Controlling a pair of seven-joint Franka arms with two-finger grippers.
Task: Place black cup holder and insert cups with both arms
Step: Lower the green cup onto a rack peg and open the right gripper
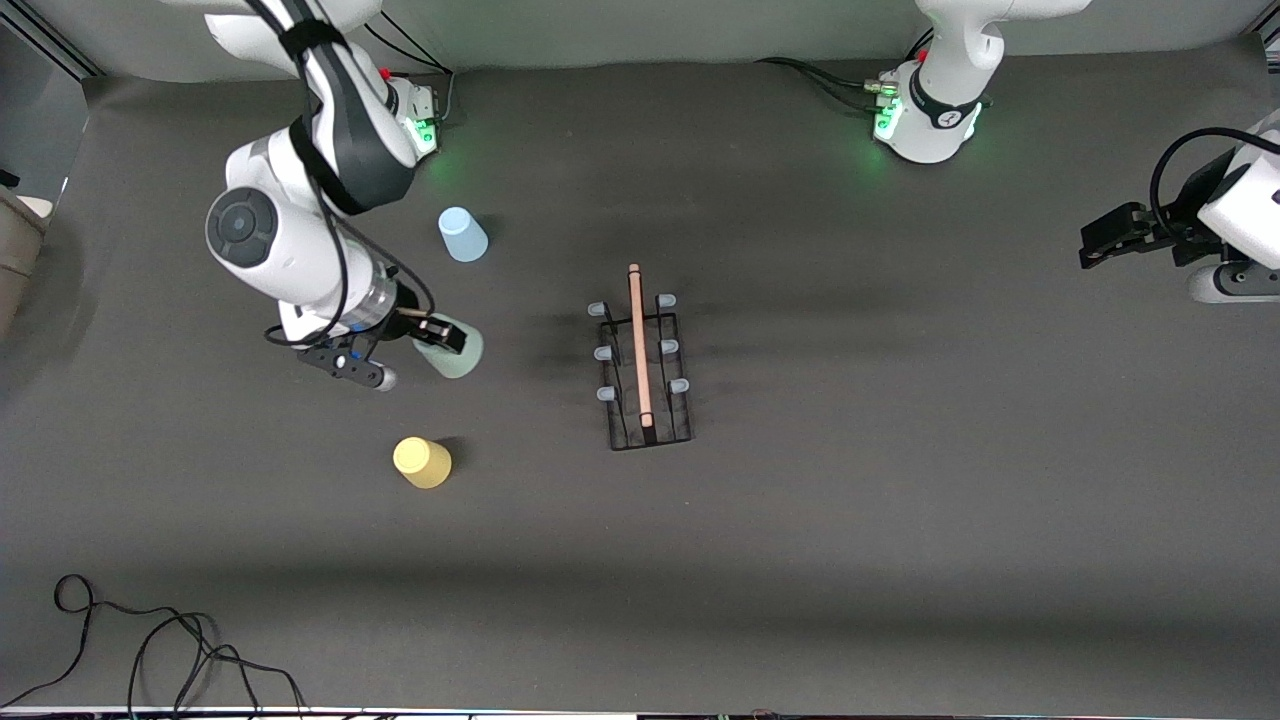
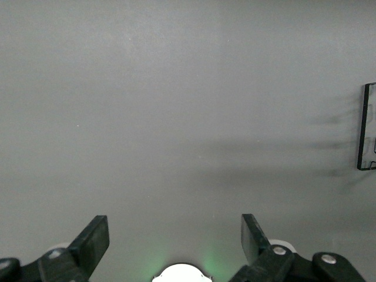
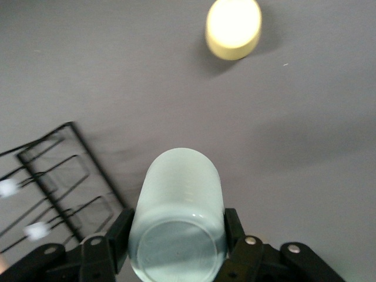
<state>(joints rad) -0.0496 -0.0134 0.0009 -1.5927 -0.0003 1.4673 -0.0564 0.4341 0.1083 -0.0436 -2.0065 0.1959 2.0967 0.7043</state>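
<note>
Gripping pale green cup [image 3: 177, 217], right gripper [image 3: 176, 235] (no readable labels), left gripper [image 2: 175, 241] spread, waiting.

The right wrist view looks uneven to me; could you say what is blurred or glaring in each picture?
Right wrist view: yellow cup overexposed, rack pegs smeared, green cup fairly sharp. Left wrist view: soft shadow bands, green glow between the fingers. Front view: green base lights tint the table.
</note>
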